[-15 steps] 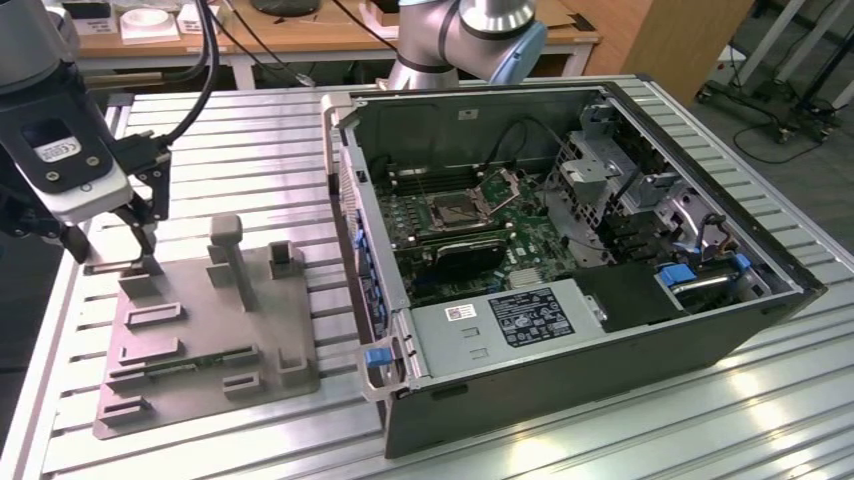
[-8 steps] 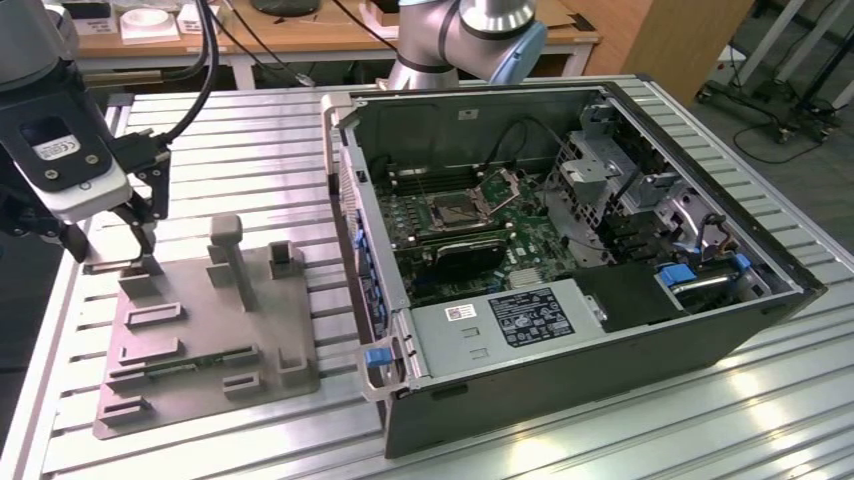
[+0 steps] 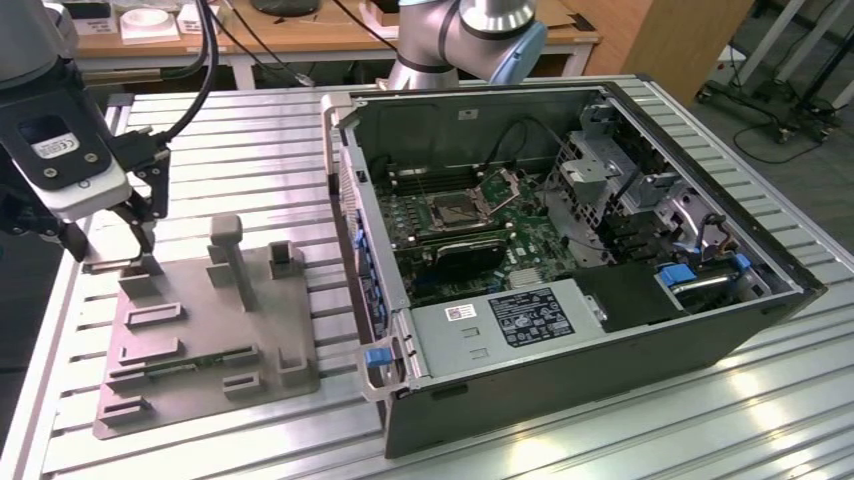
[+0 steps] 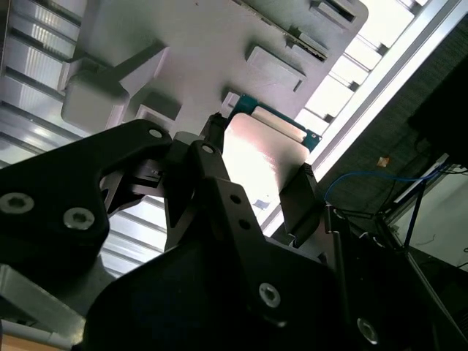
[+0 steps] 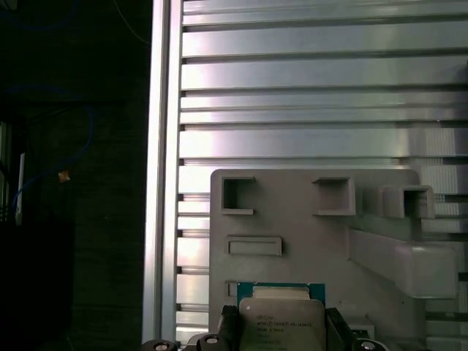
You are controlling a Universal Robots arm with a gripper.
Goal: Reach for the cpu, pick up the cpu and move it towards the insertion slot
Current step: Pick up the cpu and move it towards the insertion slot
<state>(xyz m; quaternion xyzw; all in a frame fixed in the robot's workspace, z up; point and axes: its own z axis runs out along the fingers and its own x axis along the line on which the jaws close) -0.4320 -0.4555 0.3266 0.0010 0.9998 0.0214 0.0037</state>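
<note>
The cpu point(image 5: 281, 323), a small square chip with a silvery top and green rim, sits between my gripper's fingers over the far corner of the grey tray point(image 5: 292, 219). In the second wrist view the cpu point(image 4: 263, 153) has a black finger point(image 4: 212, 142) against one edge and another against the opposite edge. My gripper point(image 3: 138, 248) is shut on it at the exterior view's left. The chip is off the tray point(image 3: 200, 330). The insertion slot point(image 3: 461, 210), with its metal flap raised, lies inside the open computer case, well to the exterior view's right.
The open computer case point(image 3: 561, 250) stands on the slatted aluminium table point(image 3: 227, 130), right of the tray. A green memory stick point(image 3: 200, 360) lies in a tray groove, and upright tray posts point(image 3: 230, 255) rise close to my gripper. The table's edge point(image 5: 164, 183) runs just beyond the tray.
</note>
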